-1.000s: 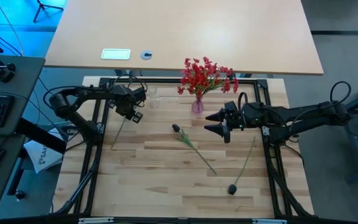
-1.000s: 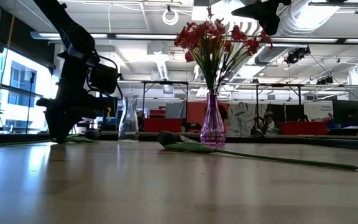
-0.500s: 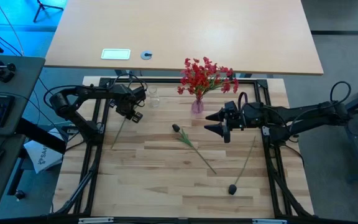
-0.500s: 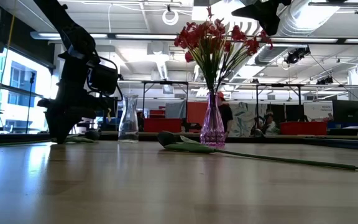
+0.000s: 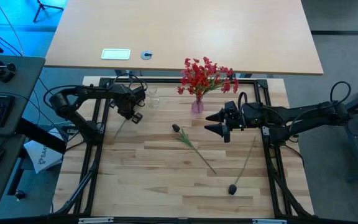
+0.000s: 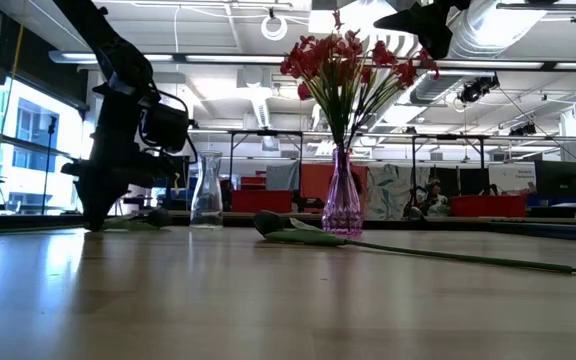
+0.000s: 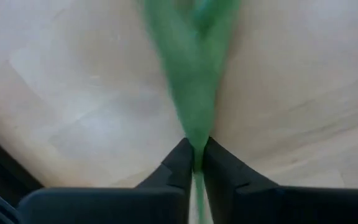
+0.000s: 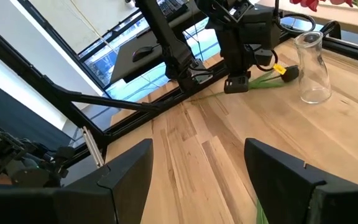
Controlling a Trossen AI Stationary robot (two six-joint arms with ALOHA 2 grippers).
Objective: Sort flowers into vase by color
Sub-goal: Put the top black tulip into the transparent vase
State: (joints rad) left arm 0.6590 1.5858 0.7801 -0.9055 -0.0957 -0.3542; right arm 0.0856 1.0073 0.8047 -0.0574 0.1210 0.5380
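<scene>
A pink vase [image 5: 197, 106] holds the red sprays [image 5: 205, 76]; it also shows in the low view [image 6: 343, 200]. A clear glass vase [image 5: 153, 97] stands beside my left gripper [image 5: 130, 114], which is shut on a dark-budded flower; the flower's stem [image 5: 118, 134] runs toward the near-left. Two more dark buds [image 5: 176, 128] [image 5: 232, 188] lie flat on the wood with their stems. My right gripper [image 5: 218, 123] hovers open just right of the pink vase, above the table. My left gripper pinches the green stem [image 7: 195, 148] between its two fingertips, near the bud end [image 8: 290, 73]. The fingers come from above, pointing down, across the stem. The long tail of the stem [image 8: 204, 94] still lies on the table.
A black metal frame [image 5: 98, 130] borders the wooden work surface on the left, right and far sides. The stem of the middle flower [image 5: 199, 152] crosses the table's centre. The near half of the table is mostly bare wood. People show far off in the room behind [image 6: 430, 195].
In the low view the dark bud of the held flower still shows low beside my left gripper, as before. My left gripper has shifted slightly. My right arm has kept still.
</scene>
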